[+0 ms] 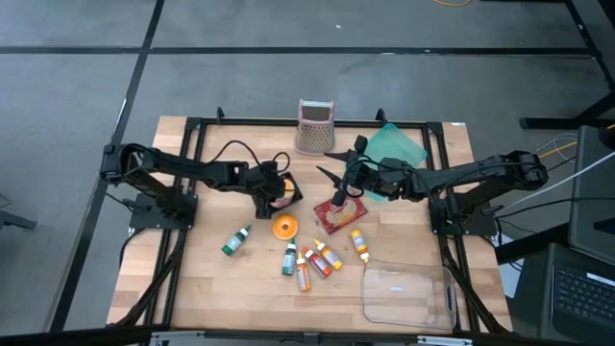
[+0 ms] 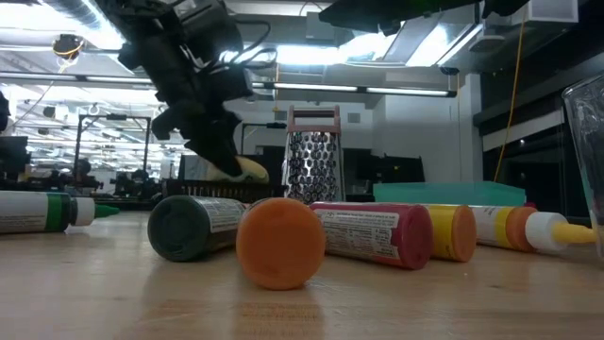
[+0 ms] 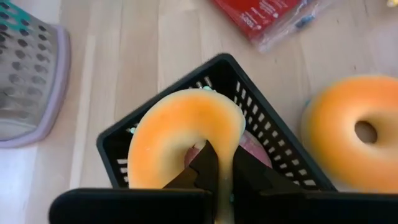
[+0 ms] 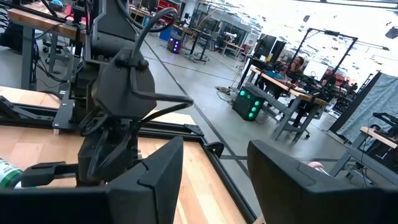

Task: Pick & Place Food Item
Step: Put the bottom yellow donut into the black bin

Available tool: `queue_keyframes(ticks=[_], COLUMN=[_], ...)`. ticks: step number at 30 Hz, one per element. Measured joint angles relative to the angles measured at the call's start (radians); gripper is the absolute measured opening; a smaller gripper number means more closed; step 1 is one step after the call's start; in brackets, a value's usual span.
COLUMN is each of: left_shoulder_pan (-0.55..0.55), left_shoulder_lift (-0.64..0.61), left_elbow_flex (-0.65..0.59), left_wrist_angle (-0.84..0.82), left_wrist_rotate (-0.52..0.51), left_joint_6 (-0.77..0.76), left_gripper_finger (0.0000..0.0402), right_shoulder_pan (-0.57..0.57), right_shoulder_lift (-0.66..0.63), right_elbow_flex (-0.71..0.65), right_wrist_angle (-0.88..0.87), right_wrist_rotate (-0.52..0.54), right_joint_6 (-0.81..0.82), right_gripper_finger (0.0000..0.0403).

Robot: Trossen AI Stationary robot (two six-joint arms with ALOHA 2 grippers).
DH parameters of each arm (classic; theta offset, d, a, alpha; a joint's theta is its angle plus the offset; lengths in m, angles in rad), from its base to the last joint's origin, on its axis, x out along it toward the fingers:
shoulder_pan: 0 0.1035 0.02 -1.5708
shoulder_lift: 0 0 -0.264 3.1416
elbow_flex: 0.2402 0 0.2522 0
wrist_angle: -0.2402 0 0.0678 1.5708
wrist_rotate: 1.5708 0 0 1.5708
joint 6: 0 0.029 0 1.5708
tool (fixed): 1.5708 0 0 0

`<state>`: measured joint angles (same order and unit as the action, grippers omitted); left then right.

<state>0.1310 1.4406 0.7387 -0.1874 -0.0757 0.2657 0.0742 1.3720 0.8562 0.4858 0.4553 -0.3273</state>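
My left gripper (image 3: 225,171) is shut on an orange doughnut (image 3: 183,134) and holds it over a black slotted basket (image 3: 261,106) near the middle of the table; the high view shows the gripper (image 1: 277,192) there. Something pink (image 3: 256,151) lies inside the basket. A second orange doughnut (image 1: 285,227) rests flat on the table just near of the basket. My right gripper (image 1: 329,165) hovers open to the right of the basket, above a red packet (image 1: 341,214), touching nothing. My left gripper pinches the doughnut's ring on its near side (image 3: 224,146), one finger (image 3: 204,167) in the hole and the other (image 3: 249,174) outside the ring. The fingers come from above, slanting down. The doughnut stands tilted on edge above the basket's opening; whether it touches the basket I cannot tell.
A metal box grater (image 1: 314,126) stands at the far edge, with a green plastic tub to its right. Several small sauce bottles (image 1: 317,258) lie toward the near edge, a green-capped one (image 1: 235,240) to their left. A clear plastic tub (image 1: 408,296) sits near right.
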Motion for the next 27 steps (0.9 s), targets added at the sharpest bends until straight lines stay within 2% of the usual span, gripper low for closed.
queue_keyframes(ticks=[14,18,27], left_shoulder_pan=[-0.001,-0.006,-0.007], left_shoulder_lift=[0.080,0.074,0.021], left_elbow_flex=[0.001,0.001,0.001], left_wrist_angle=[-0.008,0.002,0.003], left_wrist_rotate=[0.030,0.030,0.026], left_joint_6=[-0.027,-0.027,-0.027], left_gripper_finger=[0.0027,0.0065,0.0188], right_shoulder_pan=[0.000,0.000,0.000], right_shoulder_lift=[0.000,0.000,0.000], right_elbow_flex=[0.000,0.000,0.000], right_wrist_angle=[0.000,0.000,0.000], right_wrist_rotate=[0.000,0.000,0.000], right_joint_6=[0.002,0.002,0.001], right_gripper_finger=[0.0178,0.0178,0.0178])
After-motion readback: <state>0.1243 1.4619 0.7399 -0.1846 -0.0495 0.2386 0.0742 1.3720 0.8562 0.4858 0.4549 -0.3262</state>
